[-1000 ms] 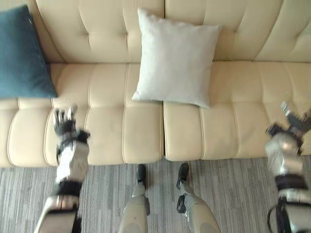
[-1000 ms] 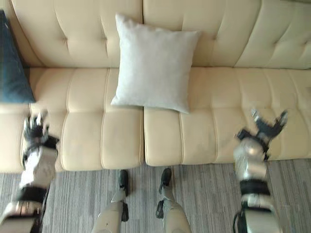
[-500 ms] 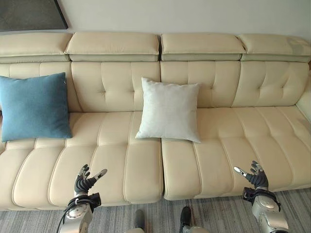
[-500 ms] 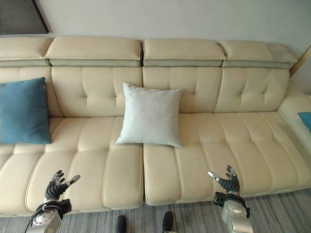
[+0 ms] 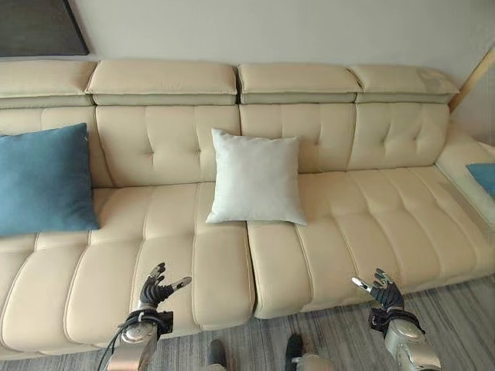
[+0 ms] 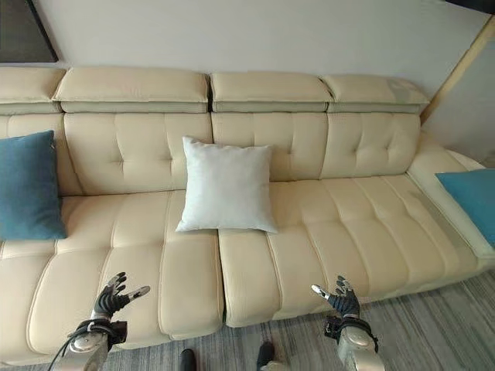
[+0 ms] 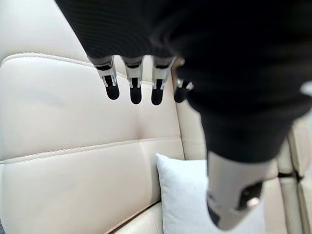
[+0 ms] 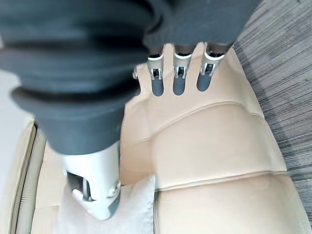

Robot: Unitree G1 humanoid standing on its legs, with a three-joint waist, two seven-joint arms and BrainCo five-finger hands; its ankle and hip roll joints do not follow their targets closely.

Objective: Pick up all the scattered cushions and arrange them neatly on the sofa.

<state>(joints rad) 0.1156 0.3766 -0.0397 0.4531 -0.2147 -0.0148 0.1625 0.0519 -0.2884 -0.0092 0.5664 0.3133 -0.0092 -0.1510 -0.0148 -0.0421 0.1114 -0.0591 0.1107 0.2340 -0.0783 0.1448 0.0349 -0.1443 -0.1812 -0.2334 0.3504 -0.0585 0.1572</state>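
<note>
A white cushion (image 5: 256, 177) leans upright against the backrest in the middle of the cream sofa (image 5: 371, 224). A dark blue cushion (image 5: 42, 180) stands against the backrest at the sofa's left end. A lighter blue cushion (image 6: 473, 199) lies on the sofa's right arm section, partly cut off by the view's edge. My left hand (image 5: 158, 291) hovers open in front of the seat's front edge, left of centre. My right hand (image 5: 383, 291) hovers open at the front edge on the right. Both hold nothing. The white cushion (image 7: 195, 200) shows past the left hand's fingers (image 7: 134, 87).
Grey striped carpet (image 5: 456, 309) runs along the sofa's front. A dark framed panel (image 5: 35, 27) hangs on the wall at upper left. A wooden post (image 6: 456, 66) rises at the right behind the sofa's corner. Bare seat lies between the cushions.
The camera has lifted and turned to the right, so more of the sofa and the light blue cushion at the right now show. Both hands stay open and low in front of the seat.
</note>
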